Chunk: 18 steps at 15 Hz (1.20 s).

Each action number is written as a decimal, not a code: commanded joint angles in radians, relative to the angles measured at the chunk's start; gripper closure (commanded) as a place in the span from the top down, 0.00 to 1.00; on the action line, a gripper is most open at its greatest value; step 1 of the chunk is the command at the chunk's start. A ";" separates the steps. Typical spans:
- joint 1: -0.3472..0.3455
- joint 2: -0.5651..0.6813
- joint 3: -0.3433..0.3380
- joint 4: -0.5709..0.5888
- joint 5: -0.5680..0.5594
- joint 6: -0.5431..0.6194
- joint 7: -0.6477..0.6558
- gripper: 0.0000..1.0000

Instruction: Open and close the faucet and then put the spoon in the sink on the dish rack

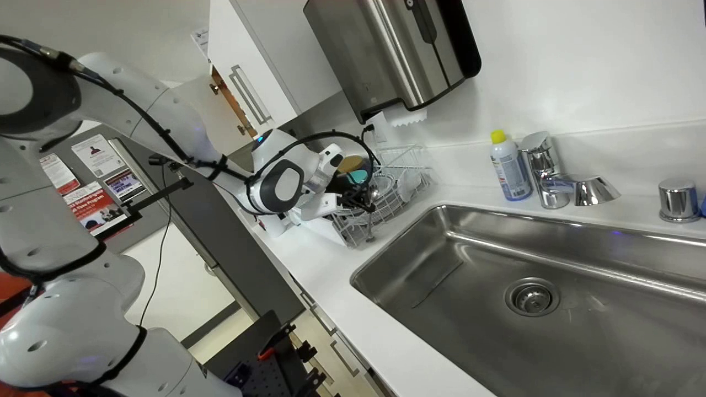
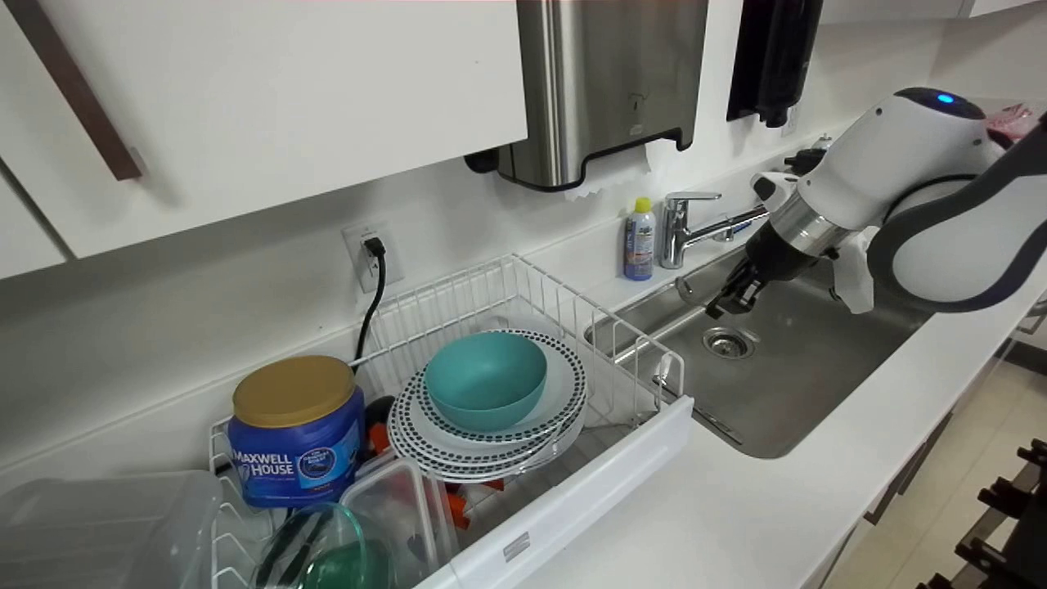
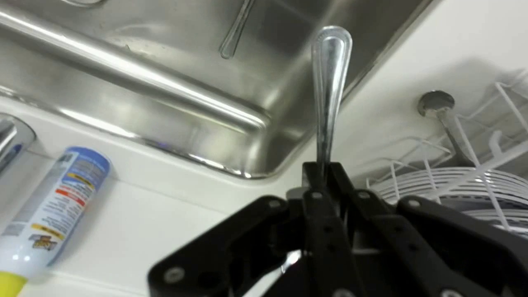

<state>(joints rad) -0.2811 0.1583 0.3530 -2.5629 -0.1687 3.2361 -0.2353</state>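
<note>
One spoon (image 3: 332, 62) gripped, one utensil (image 3: 237, 31) in the sink (image 1: 485, 336)

The end effector (image 3: 324, 173) clamps the spoon, which extends to twelve o'clock in the wrist view; the utensil lies at eleven, one dish rack (image 2: 572, 503) at three. The dish rack holds one canister (image 2: 294, 442), one bowl (image 2: 487, 384) and a stack of plates (image 2: 572, 368) too overlapped to count. In an exterior view one bottle (image 1: 511, 168) stands just beside the one faucet (image 1: 553, 183), at its nine o'clock.

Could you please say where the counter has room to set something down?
The countertop is bare between the dish rack, sink and front edge, and along the sink's front, where visible. Crowded: the rack, with plates and a teal bowl, and behind the sink, with a bottle beside the faucet.
</note>
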 commanded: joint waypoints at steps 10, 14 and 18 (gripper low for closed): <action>-0.338 -0.096 0.459 -0.045 -0.168 0.160 0.058 0.02; -0.312 -0.060 0.437 -0.025 -0.149 0.135 0.031 0.08; -0.311 -0.056 0.437 -0.025 -0.149 0.135 0.031 0.08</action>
<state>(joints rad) -0.5925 0.1021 0.7896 -2.5883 -0.3174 3.3708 -0.2040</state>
